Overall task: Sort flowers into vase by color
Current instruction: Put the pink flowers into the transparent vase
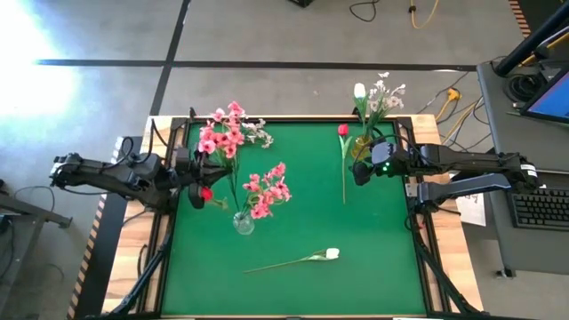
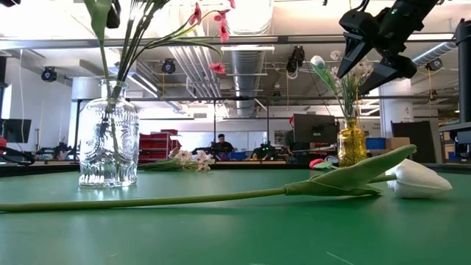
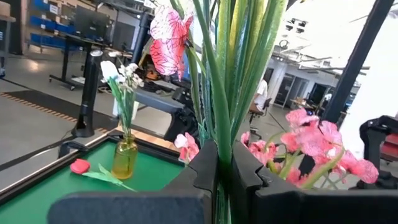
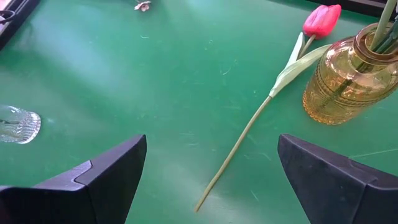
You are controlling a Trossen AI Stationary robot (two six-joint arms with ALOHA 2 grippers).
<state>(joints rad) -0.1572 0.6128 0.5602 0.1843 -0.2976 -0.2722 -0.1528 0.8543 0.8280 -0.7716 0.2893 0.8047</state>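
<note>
Clear vase [image 1: 243, 222]: I see pink sprays [image 1: 267, 189] inside.
Amber vase [image 4: 348, 78]: white flowers [image 1: 378, 96]; blossoms cut off at wrist.
Left gripper [image 3: 222, 165]: pinching green stems [image 3: 221, 93].
Right gripper [image 4: 208, 171]: spread above red tulip [image 4: 320, 20] on the mat.

The tabletop [image 1: 293, 178] was covered in plain green, framed by pale wood. A red tulip [image 4: 321, 20] on a light green stem lay beside an amber vase [image 4: 348, 78] of ribbed, dotted glass. A white tulip [image 2: 418, 179] had a green stem and leaf. The clear vase [image 2: 108, 143] bore a pressed scroll-like pattern. Pink blossom sprays [image 1: 267, 191] stood in it. Both tools, left tool [image 3: 217, 186] and right tool [image 4: 211, 171], were black.
</note>
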